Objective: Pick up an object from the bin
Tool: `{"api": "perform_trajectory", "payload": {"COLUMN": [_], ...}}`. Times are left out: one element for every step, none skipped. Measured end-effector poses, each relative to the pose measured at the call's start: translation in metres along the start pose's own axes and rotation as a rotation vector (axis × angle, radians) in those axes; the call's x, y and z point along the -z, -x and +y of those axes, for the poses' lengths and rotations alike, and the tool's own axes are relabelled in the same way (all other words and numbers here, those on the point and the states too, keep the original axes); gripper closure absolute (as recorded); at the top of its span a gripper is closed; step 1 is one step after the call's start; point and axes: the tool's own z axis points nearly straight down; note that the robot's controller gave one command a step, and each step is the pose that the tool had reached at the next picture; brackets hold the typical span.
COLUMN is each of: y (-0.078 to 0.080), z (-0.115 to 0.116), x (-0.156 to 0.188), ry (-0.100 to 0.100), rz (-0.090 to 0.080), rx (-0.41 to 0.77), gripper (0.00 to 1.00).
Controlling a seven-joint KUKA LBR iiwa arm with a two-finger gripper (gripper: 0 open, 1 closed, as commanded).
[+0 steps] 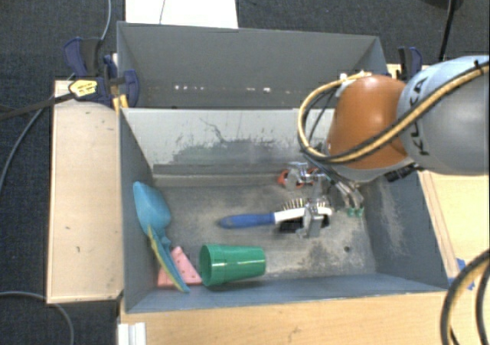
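Roughly mid-floor: a brush [249, 220] with a blue handle lies flat on the bin [253, 68] bottom, handle pointing left, white bristle head at its right end. The gripper [312, 217] is down right at that head end, touching or just above it (contact is hidden by the wrist hardware). I cannot tell whether the tool is spread or pressed together, so no claim that the brush is pinched.

Risks, as judgement:
- A grab at the head end is far off the brush's middle, so the long handle would likely droop and swing, and could twist out on the lift.
- Bristles give under pressure. A squeeze on them rather than on the hard back could slip.
- The gripper sits low, so pushing further could jam it on the bin floor or shove the brush sideways.
- The orange wrist cover [367, 122] and cables hang near the right slope of the bin and could scrape it.

A green cup [232, 263] lies on its side near the front. A light-blue scoop [151, 209] and a pink piece [182, 265] sit far left, well apart from the gripper (low snag risk).
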Motion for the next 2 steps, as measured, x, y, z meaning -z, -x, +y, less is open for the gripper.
{"api": "perform_trajectory", "payload": {"y": [0.0011,0.0011], "z": [0.0016,0.0016], "x": [-0.0343,-0.0343], "ry": [0.001,0.001], "rz": [0.003,0.003], "rx": [-0.296,-0.295], "gripper": [1.00,1.00]}}
